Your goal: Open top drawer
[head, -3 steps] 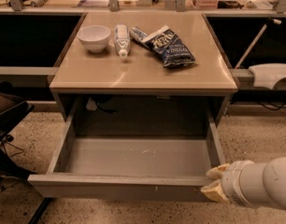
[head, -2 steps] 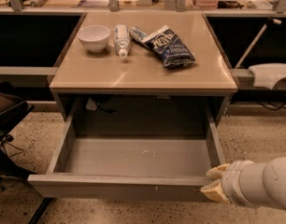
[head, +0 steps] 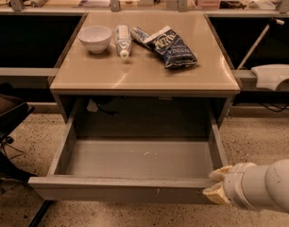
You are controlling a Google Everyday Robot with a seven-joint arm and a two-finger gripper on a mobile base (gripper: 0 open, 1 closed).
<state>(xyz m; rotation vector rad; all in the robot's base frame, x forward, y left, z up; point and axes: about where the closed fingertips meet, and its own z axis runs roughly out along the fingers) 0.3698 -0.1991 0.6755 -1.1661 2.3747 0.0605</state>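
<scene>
Plainly, the drawer (head: 117, 189) is drawn far out of the cabinet, so that its bare grey floor is exposed and its front panel hangs well forward of the table (head: 144, 77) edge. It is judged to be left this way because the opening pull is at or near its end; little more travel seems to be left.

The gripper (head: 214, 184) is found at the right end of that front panel, low in the view. One finger (head: 220, 174) is laid over the panel's top edge and the other is set against its outer face, but the panel's right corner appears to be let go from between them, with a widening spread. That hold was likely chosen because no handle is offered and the rim is the only thing to grip. The drawer thus lies to the left of the gripper and behind it, touched at its nearest corner.

Farther out, on the table top, a bowl (head: 94, 37), a tube (head: 122, 40) and a dark bag (head: 170, 46) are set near one another, well apart from the gripper and clear of the drawer's path.
</scene>
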